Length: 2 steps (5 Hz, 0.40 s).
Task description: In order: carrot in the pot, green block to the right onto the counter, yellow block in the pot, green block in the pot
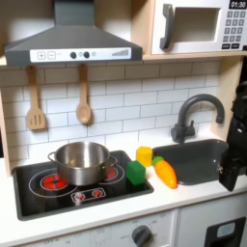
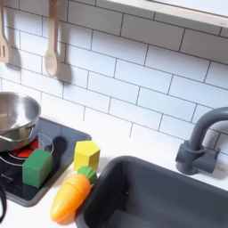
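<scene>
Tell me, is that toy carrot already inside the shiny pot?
No, it is out. The carrot lies on its side on the counter beside the sink, apart from the pot, which looks empty in the first exterior view.

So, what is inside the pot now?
The pot looks empty in the first exterior view: only shiny steel shows inside. Its near wall hides part of the bottom. The carrot, green block and yellow block lie outside.

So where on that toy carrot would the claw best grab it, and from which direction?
Probably from above, across the thick orange middle of the carrot. It lies flat on the counter with its sides bare, and its green tip nearly touches the yellow block, so the jaws should close across its width, clear of that end.
</scene>
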Each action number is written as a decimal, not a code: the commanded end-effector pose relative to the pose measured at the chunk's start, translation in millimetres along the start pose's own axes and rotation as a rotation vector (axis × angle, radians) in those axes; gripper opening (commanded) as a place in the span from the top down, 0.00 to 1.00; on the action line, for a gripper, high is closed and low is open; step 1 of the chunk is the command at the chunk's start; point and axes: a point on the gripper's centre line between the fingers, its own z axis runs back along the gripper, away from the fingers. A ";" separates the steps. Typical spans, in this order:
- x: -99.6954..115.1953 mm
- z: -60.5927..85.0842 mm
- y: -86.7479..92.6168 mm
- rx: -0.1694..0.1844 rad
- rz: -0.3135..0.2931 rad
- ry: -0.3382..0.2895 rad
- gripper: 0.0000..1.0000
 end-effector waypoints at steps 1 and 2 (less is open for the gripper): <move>-0.2 -0.4 -0.4 -0.001 -0.002 0.002 0.00; 18.8 -3.4 12.3 -0.020 -0.008 0.000 0.00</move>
